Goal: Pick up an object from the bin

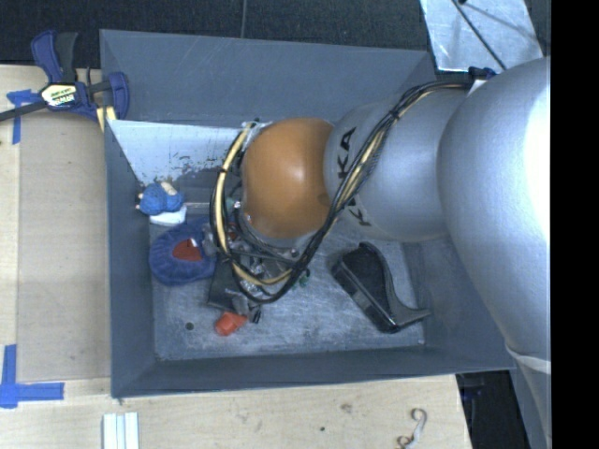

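Observation:
My gripper (pixel 230 294) is low over the bin's floor at the centre left, largely covered from above by the wrist. A small orange-red piece (pixel 229 323) lies on the floor just below it, close to the gripper's dark lower end. Whether they touch I cannot tell. A blue round fabric thing with a red patch (pixel 180 256) lies right beside the gripper on its left. Further up the left side sits a small blue, white and yellow toy (pixel 161 202).
A black curved thing with a grey edge (pixel 374 288) lies on the bin's right half, under the arm. A tiny dark speck (pixel 190 325) sits near the front left. The thick silver arm spans the bin's right side.

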Motion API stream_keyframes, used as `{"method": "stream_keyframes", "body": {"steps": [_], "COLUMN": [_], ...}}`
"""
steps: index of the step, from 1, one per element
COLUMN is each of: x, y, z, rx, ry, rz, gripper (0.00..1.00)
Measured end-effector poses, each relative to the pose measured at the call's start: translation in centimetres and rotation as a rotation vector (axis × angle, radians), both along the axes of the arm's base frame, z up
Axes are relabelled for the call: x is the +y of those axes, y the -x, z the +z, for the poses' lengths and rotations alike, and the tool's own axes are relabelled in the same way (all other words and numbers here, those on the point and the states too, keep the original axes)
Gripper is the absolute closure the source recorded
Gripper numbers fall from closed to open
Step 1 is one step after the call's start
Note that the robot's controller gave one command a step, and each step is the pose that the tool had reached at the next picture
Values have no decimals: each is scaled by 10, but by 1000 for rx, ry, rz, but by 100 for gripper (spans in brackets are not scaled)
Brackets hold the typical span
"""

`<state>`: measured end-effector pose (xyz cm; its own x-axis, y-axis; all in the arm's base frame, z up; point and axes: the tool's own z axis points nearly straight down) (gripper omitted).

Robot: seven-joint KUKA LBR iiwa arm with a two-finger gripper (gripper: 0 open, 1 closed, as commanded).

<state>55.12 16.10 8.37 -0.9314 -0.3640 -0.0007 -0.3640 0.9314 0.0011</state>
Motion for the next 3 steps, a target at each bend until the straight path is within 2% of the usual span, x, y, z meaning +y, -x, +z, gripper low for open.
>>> {"method": "stream_keyframes", "body": {"steps": [1,2,3], "x": [2,-23,-64], "y": [-5,-21,-11], "z": [4,108,188], "rx": [-17,-13,-9], "ry": [-7,-1,2], "rz": [-2,50,450], "gripper": [100,100,100]}}
